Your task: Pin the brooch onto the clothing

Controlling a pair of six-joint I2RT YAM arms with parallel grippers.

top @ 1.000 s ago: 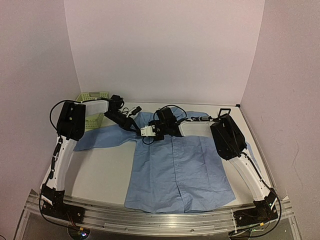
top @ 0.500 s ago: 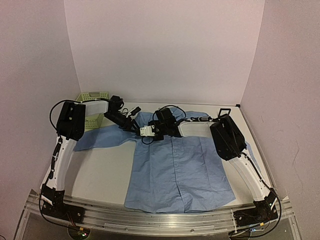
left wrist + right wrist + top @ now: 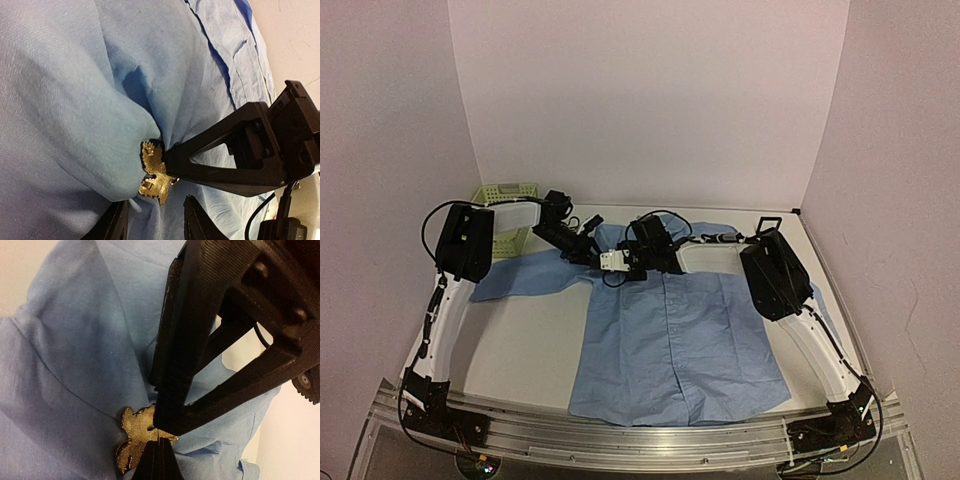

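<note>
The light blue shirt point(image 3: 680, 340) lies flat on the table, collar to the back. Both grippers meet at its left shoulder, where the cloth is bunched into a fold point(image 3: 75, 100). The small golden brooch point(image 3: 155, 172) sits against that fold. My right gripper point(image 3: 159, 442) is shut, its tips pinching the brooch point(image 3: 132, 435) at its edge. My left gripper point(image 3: 155, 222) stands open at the brooch. One left finger point(image 3: 190, 340) reaches down onto the brooch's top. In the top view the brooch is hidden under the grippers point(image 3: 595, 255).
A pale green basket point(image 3: 505, 200) stands at the back left beside the left arm. A small black box frame point(image 3: 770, 222) stands at the back right. The shirt's left sleeve point(image 3: 520, 275) stretches toward the basket.
My left gripper's jaws have parted from nearly shut to open. Both arms have stayed almost in place at the shirt's shoulder.
</note>
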